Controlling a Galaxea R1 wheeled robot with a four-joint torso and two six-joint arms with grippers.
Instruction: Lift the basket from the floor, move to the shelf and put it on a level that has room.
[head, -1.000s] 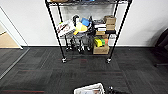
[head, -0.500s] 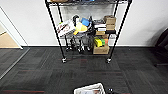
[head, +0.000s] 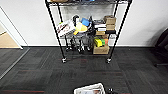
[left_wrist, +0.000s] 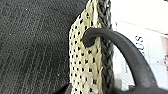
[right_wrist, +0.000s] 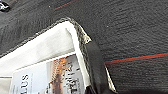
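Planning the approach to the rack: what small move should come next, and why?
Probably roll straight ahead toward the shelf: the basket sits low in the head view, open floor lies between, and the top level has some things on it.

Woven wicker basket (left_wrist: 86, 65) – white cloth lining; striped matt carpet floor (head: 50, 70).

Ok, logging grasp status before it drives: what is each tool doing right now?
Left tool: cannot be told; its camera sits close against the basket wall and loop handle.
Right tool: cannot be told; its camera sits close over the basket rim.
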